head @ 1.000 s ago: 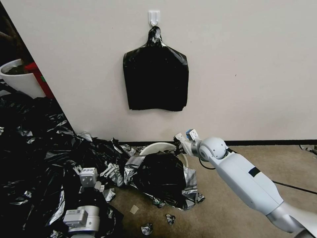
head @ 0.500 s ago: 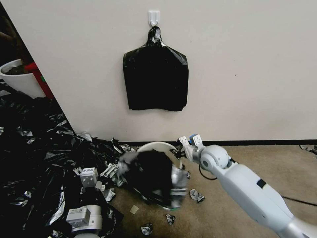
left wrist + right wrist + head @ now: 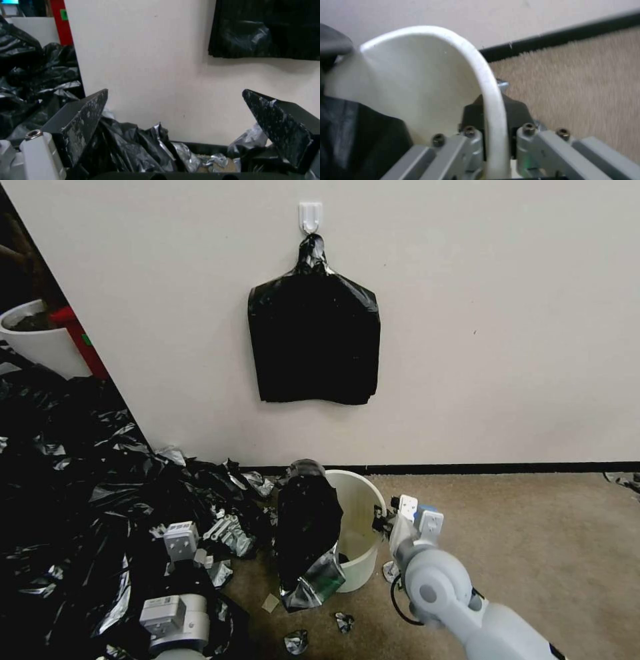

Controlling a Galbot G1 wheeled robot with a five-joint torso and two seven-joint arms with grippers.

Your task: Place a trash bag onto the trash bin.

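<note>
Cream trash bin (image 3: 357, 533) now upright, right tool (image 3: 385, 520) clamping rim; trash bag (image 3: 308, 530) slipped sideways; left tool (image 3: 173, 130) spread, idle.

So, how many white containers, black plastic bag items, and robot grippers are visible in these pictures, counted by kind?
White containers: 2, the small cream-white plastic trash bin and the larger white planter pot.
Black plastic: 3, the glossy black trash bag draped on the bin's left rim, the flat black bundle hanging on the wall, the big black heap.
Grippers: 2, left gripper, right gripper.
Total: 7.
</note>
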